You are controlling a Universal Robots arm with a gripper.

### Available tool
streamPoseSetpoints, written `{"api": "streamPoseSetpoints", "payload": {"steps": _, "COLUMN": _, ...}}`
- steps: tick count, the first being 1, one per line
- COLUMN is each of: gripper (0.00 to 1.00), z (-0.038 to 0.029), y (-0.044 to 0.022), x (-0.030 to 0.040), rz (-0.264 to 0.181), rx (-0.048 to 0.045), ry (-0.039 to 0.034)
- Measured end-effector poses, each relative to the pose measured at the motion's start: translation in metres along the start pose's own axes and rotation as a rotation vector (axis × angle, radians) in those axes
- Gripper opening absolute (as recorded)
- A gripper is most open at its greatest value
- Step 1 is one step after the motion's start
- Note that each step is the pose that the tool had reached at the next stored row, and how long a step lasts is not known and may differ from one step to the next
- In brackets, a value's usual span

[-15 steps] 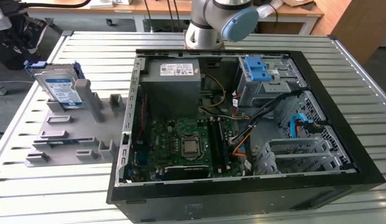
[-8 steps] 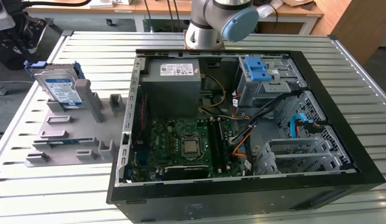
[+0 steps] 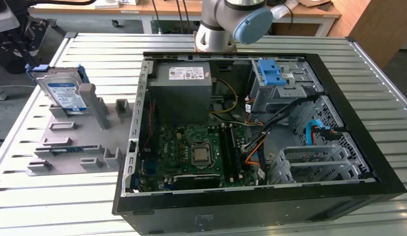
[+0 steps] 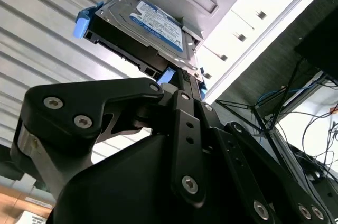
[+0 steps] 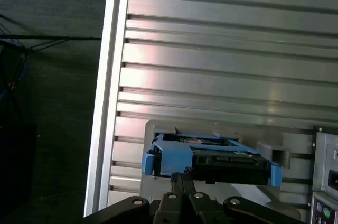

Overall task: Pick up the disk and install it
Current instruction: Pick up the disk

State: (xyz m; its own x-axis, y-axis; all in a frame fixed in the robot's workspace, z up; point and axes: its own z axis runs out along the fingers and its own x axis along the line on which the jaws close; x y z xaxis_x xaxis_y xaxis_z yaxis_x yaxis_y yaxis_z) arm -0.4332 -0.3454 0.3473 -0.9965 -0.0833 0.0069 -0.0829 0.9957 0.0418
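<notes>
The disk (image 3: 64, 94) stands on edge in a grey holder (image 3: 66, 125), slatted table (image 3: 92, 49) around — pincer (image 5: 181, 178) at its blue rim, grip unclear.

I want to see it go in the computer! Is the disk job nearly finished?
Not yet; nothing looks done. The disk stands in its grey holder on the table, outside the open computer. In hand: both wrist views show the gripper closed at the disk's blue rim, grip unclear. Left: a sure grip on the disk and fitting it in the computer.
</notes>
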Motion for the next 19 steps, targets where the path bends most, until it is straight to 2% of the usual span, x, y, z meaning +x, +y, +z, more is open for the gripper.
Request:
{"api": "streamPoseSetpoints", "payload": {"steps": 13, "gripper": 0.11, "z": 0.0001, "y": 0.0001, "x": 0.001, "rz": -0.093, "rx": 0.0006, "ry": 0.0038}}
{"api": "streamPoseSetpoints", "payload": {"steps": 19, "gripper": 0.11, "z": 0.0, "y": 0.0001, "x": 0.0012, "rz": -0.103, "rx": 0.0007, "ry": 0.0042}}
